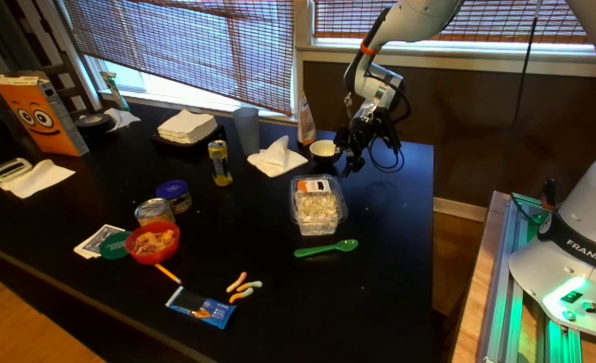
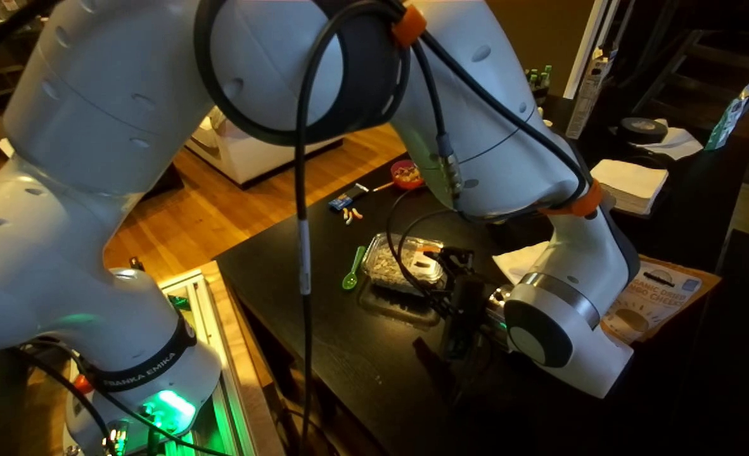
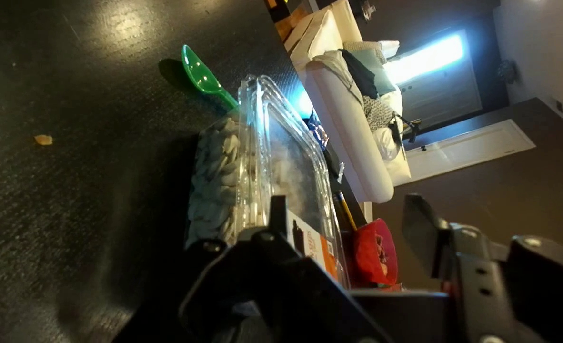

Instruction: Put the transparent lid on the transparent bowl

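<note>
The black two-fingered hand (image 3: 348, 209), tilted nearly level, gapes wide near the clear plastic rounded-square bowl (image 3: 215, 183), topped by an oblong clear plastic lid (image 3: 298, 174).

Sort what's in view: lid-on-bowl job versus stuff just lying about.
Job:
clear plastic rounded-square bowl
clear plastic rounded-square lid, lying on it
black gripper, open

Lying about:
long green plastic spoon
round red bowl
tall orange cardboard box
tall blue-grey cup

Lid (image 3: 295, 166) on bowl (image 3: 215, 186), spoon (image 3: 206, 78) beside
</note>
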You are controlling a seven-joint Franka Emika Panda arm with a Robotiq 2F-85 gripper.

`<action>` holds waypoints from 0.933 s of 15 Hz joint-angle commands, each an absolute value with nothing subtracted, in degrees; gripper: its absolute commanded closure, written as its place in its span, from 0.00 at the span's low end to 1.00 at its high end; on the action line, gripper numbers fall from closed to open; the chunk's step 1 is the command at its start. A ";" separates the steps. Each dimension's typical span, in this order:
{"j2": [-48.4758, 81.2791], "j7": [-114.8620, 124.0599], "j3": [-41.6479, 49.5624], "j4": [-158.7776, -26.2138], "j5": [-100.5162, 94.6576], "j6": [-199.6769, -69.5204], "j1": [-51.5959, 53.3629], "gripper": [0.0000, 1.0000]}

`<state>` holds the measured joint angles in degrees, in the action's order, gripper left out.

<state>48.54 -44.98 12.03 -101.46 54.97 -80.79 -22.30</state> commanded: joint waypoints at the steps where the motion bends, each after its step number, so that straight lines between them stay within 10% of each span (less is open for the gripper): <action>1: 45.28 -41.21 12.49 -104.28 55.32 -86.20 -20.99 0.04; 14: 14.22 -35.51 8.61 -137.52 55.92 -137.47 -5.84 0.00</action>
<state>22.73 -38.61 10.08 -128.88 55.30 -126.77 -7.67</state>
